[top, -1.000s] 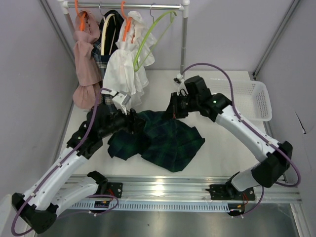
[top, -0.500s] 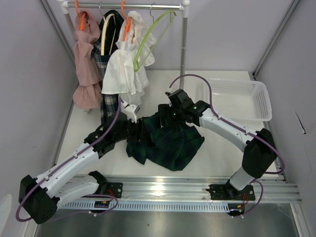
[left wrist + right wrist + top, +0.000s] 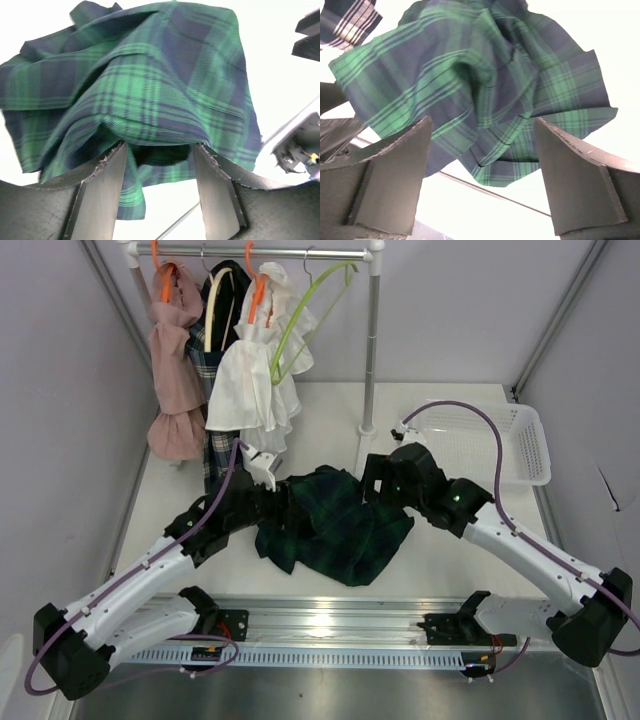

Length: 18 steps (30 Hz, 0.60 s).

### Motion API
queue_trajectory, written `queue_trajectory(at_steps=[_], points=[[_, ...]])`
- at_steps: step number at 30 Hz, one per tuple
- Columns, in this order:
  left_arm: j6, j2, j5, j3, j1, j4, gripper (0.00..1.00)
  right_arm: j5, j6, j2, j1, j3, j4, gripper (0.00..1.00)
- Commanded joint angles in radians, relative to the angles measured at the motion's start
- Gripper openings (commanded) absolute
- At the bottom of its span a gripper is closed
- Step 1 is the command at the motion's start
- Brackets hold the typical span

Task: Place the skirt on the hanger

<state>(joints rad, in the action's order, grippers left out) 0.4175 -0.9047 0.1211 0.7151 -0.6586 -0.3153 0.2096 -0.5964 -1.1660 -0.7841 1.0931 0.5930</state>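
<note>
Right arm (image 3: 470, 515) has swung back toward its own side in the top view and let go of the skirt (image 3: 335, 525). It's now a bunched heap on the tabletop (image 3: 320, 435) between both arms, well short of the green hanger (image 3: 296, 318) up on the rail. Left wrist: left fingers (image 3: 102, 195) are apart with a plaid fold sitting at their tips, not pinched. Right wrist: right fingers (image 3: 395, 180) are spread wide with nothing in them, so I'd say the lift needs a fresh grab.
</note>
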Motion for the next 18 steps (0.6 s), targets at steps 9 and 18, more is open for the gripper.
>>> queue_trajectory(at_steps=[9, 18], points=[[0.073, 0.165, 0.072, -0.026, -0.136, -0.034, 0.64, -0.055, -0.033, -0.047, -0.009, -0.027, -0.091, 0.75], [0.142, 0.127, -0.104, -0.095, -0.328, 0.005, 0.67, -0.136, -0.049, -0.147, -0.047, -0.016, -0.165, 0.69]])
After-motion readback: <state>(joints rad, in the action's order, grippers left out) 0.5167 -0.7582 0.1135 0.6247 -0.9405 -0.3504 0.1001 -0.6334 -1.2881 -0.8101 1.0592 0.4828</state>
